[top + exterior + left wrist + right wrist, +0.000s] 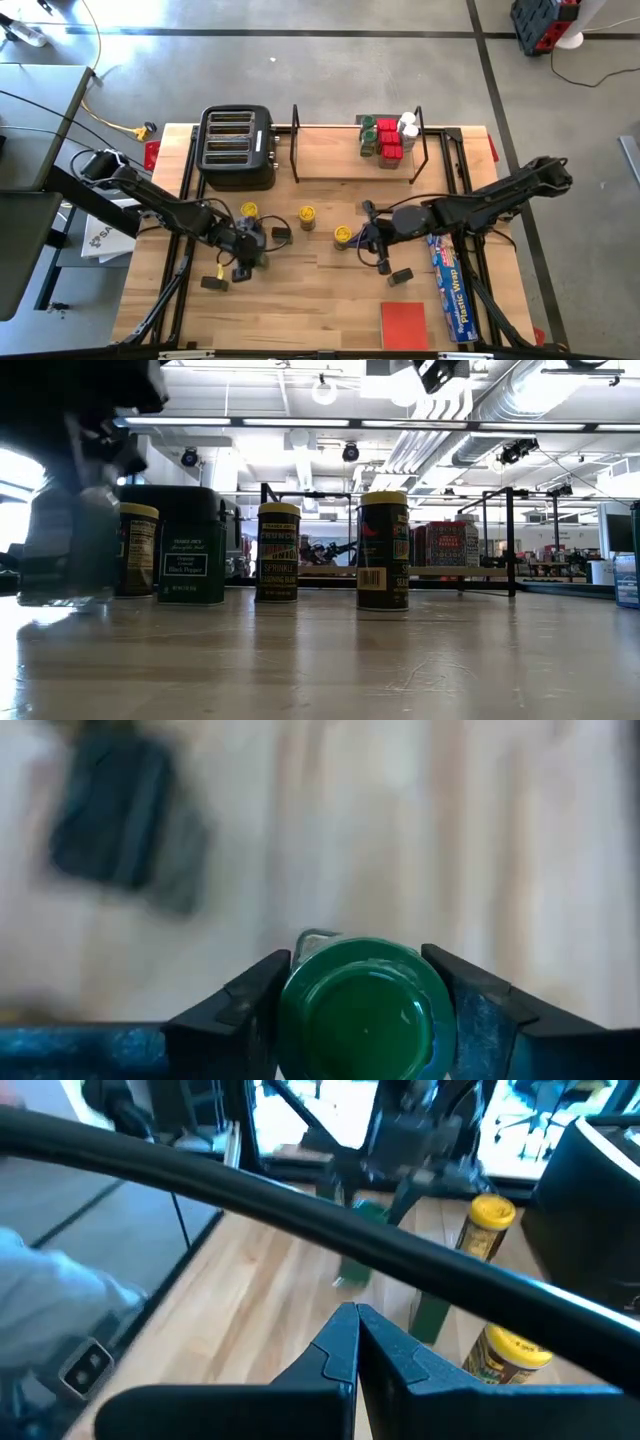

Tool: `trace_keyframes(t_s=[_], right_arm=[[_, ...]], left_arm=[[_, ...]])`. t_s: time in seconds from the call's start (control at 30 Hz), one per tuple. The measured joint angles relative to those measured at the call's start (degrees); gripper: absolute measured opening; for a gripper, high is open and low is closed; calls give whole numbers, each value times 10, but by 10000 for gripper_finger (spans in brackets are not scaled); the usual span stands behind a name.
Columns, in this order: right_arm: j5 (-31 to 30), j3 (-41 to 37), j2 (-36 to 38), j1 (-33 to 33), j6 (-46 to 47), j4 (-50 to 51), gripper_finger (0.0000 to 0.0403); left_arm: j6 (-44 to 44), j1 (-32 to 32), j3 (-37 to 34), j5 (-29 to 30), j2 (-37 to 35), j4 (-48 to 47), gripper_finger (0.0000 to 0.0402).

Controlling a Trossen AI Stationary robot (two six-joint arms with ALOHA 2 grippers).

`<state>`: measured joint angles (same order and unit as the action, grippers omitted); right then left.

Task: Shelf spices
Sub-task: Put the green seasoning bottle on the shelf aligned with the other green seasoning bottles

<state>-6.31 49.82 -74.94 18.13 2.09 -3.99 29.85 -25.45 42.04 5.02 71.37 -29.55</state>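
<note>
A green-lidded spice jar (pixel 360 1012) is in the air over the table's left middle, and my left gripper (pixel 250 246) is shut on it. In the low view the jar (pixel 65 555) is a blur under the dark gripper. Three yellow-lidded jars (pixel 248 210) (pixel 307 215) (pixel 343 234) and a green pepper tin (pixel 192 560) stand upright on the table. The shelf (pixel 330 152) at the far edge bears a cluster of spices (pixel 387 138) at its right end. My right gripper (pixel 366 236) hovers shut beside the rightmost yellow-lidded jar, touching nothing. My left gripper pinches the jar's green lid (pixel 292 1005) between its two fingers, one on each side of the rim. The fingers come slanting down from above. The jar stays upright, and in the low view its base (pixel 62 600) looks to be off the table.
A black toaster (pixel 237 148) stands at the far left beside the shelf. Small dark tins (pixel 213 283) (pixel 400 275) lie on the table. A flat red square (pixel 404 325) and a blue plastic-wrap box (pixel 450 285) sit near the right front.
</note>
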Motion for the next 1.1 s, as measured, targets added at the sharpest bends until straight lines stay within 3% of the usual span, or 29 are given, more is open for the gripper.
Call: trace_keyframes(t_s=[0.2,0.63,0.8,1.1], right_arm=[[-57,0,43,22,7,4,0],[-87,0,50,63,58,31,0],[-87,0,50,85,110,76,0],[-102,0,45,111,193,157,0]], left_arm=[[-20,1,45,0,87,125,192],[-151,66,299,29,333,132,205],[-170,84,345,4,372,132,207],[-166,113,354,-64,388,135,234]])
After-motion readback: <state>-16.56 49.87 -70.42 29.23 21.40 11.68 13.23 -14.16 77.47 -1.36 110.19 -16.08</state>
